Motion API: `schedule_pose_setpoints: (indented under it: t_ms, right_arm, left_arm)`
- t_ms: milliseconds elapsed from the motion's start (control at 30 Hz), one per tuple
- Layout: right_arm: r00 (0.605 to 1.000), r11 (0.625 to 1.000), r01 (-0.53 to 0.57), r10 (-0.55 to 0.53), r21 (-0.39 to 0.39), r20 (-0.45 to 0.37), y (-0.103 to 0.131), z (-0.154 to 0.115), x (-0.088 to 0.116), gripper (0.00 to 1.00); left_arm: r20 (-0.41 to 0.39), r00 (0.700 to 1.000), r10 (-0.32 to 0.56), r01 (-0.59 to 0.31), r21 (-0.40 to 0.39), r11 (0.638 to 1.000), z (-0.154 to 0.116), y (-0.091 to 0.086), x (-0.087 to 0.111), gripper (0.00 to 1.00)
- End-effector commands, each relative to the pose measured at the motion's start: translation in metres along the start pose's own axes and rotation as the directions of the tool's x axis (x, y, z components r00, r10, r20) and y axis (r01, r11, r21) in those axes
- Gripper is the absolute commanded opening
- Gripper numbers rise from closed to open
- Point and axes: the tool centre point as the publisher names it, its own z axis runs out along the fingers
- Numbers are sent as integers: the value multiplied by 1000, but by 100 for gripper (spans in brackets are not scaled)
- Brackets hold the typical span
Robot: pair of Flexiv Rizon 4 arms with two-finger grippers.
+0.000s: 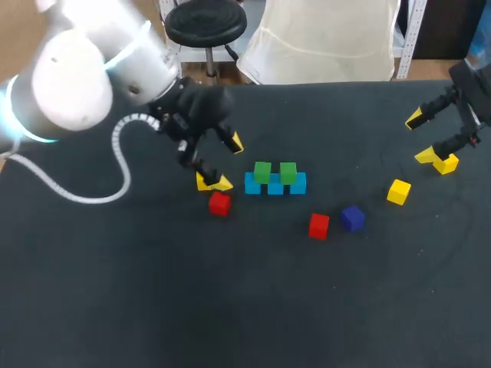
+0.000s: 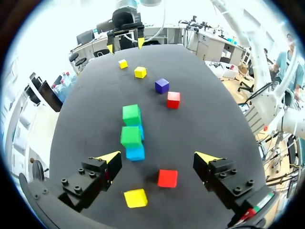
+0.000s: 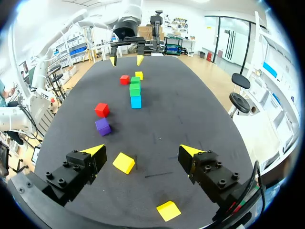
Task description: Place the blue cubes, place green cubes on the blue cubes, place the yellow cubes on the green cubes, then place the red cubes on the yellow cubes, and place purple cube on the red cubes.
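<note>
Two tiers up, three to go: a row of blue cubes (image 1: 275, 187) sits on the black table (image 1: 230, 307) with two green cubes (image 1: 262, 172) set on top, and no yellow, red or purple piece is on the stack yet. The left gripper (image 2: 158, 160) hovers low with its fingers spread wide and nothing held. A yellow cube (image 2: 135, 198) lies on the table between them, closer to one finger than the other, and a red cube (image 2: 167, 178) lies just beside it, also between the fingers. The stack stands just ahead of the tips. Across the table the right gripper (image 3: 142, 151) is likewise parted and empty, with a second yellow cube (image 3: 124, 162) between its fingers and a third yellow cube (image 3: 168, 210) under the gripper itself. Farther ahead of those fingers lie the purple cube (image 3: 102, 126) and a second red cube (image 3: 101, 109), well apart from the stack. The yellow layer looks to be next (either arm seems placed to fetch one). For the left arm, the red neighbour may crowd a closing finger, and the nearby stack could be nudged on the lift
</note>
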Motion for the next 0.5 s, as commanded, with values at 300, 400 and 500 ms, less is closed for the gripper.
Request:
schedule_pose_setpoints:
  t_ms: [300, 400, 500]
  right_arm:
    - [1000, 1000, 1, -1, 0, 1, 0, 0, 0, 100]
    - [1000, 1000, 1, -1, 0, 1, 0, 0, 0, 100]
    - [1000, 1000, 1, -1, 0, 1, 0, 0, 0, 100]
  left_arm:
    - [62, 998, -24, 28, -60, 998, -7, -32, 21, 100]
    - [65, 997, -35, 40, -75, 996, -12, -37, 27, 100]
    - [65, 997, -40, 45, -81, 996, -18, -40, 31, 100]
